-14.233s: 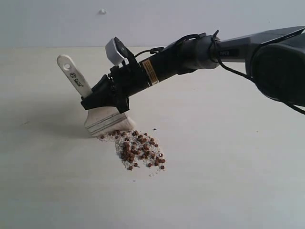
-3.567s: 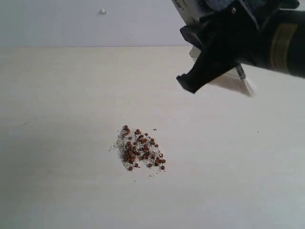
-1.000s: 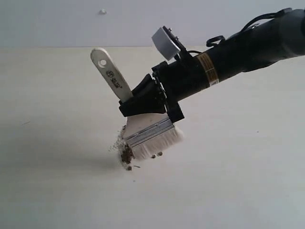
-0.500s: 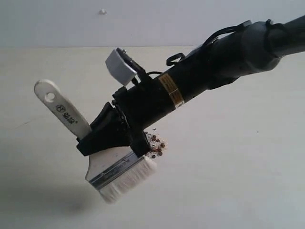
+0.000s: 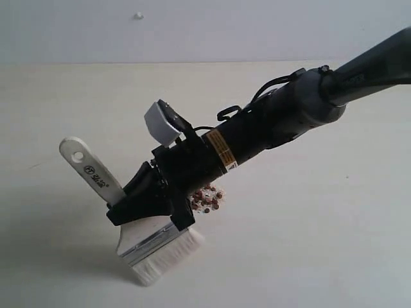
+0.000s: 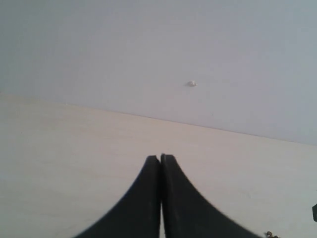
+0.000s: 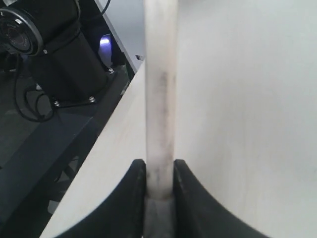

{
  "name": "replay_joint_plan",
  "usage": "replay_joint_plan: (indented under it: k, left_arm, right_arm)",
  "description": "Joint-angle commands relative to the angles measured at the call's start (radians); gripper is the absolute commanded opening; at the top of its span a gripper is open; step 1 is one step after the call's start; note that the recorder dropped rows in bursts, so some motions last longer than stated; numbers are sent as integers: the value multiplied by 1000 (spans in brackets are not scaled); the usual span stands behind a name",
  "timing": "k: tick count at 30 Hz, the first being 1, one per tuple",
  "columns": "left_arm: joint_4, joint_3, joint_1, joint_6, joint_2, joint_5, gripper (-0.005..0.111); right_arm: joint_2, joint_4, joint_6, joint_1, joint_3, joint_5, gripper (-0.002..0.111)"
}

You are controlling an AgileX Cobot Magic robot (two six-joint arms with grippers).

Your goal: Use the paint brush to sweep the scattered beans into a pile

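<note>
Gripping paint brush (image 5: 151,241) handle: right tool (image 7: 159,167), both views. Beans (image 5: 207,197) visible in exterior view and, a few, at the left wrist view's bottom right edge. Left tool (image 6: 160,162) closed, empty, wrist view only.

Paint brush (image 5: 148,234): flat and wide, with a pale wooden handle, a hole near the handle's end and dark print below it, a silver ferrule and short white bristles. It is held tilted, handle end high and bristles low. It is clamped across the base of the handle by the right gripper (image 5: 146,206). Whether the bristle tips touch the surface cannot be told.

Beans (image 5: 207,197): tiny, round, reddish-brown, gathered in one tight cluster. It is seen just beyond the brush head, beside the ferrule's far corner, and is partly hidden behind the gripper.
</note>
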Motion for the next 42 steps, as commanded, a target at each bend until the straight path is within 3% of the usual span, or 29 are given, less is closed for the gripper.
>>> replay_joint_plan:
  k: [1,17,25,31,37,42]
  left_arm:
    - [4,3,-6,-7,-7,-1,0]
    - [4,3,-6,-7,-7,-1,0]
    - [4,3,-6,-7,-7,-1,0]
    - [4,3,-6,-7,-7,-1,0]
    - [4,3,-6,-7,-7,-1,0]
    - [4,3,-6,-7,-7,-1,0]
  right_arm:
    - [-1,81,-16,-1,-5,99,0]
    - [-8,277,-34,-1,-5,346,0]
    - [-61,277,52,-1,-5,316,0]
    - [-195,152,188,-1,-5,304,0]
    - [-367,-99,491,1,22,572,0]
    - [-541,-116,695,1,175,890,0]
